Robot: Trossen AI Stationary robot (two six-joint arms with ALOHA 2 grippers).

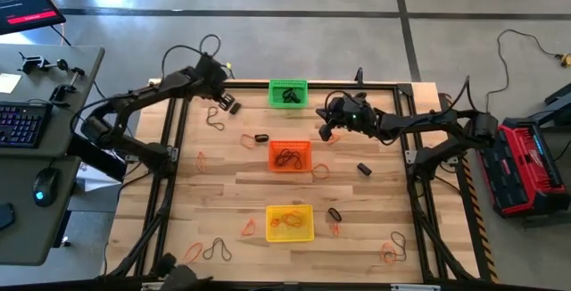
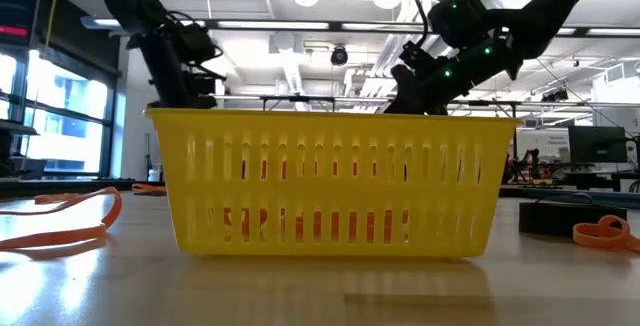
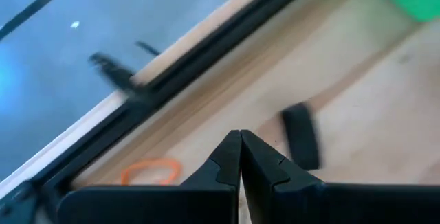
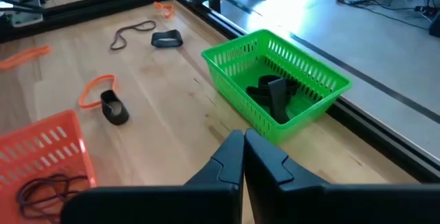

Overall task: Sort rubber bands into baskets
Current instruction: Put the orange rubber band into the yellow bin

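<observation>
Three mesh baskets stand in a row down the table's middle: green [image 1: 288, 93] at the far edge, orange [image 1: 290, 155], and yellow [image 1: 290, 222] nearest. Thick black bands [image 4: 271, 93] lie in the green basket and thin dark ones [image 4: 41, 186] in the orange. My left gripper [image 1: 223, 95] hangs shut, holding nothing, over the far left of the table, above a thick black band [image 3: 301, 136]. My right gripper [image 1: 324, 133] is shut with nothing in it, right of the gap between the green and orange baskets, pointing at the green basket [image 4: 275, 83].
Loose bands lie scattered on the wood: a thick black one [image 1: 260, 137] beside an orange loop [image 4: 96, 90], another thick black one [image 1: 364, 169], a thin dark one [image 1: 214, 117], and orange ones [image 1: 321, 170] [image 1: 388, 255]. A black frame [image 1: 406, 148] edges the table.
</observation>
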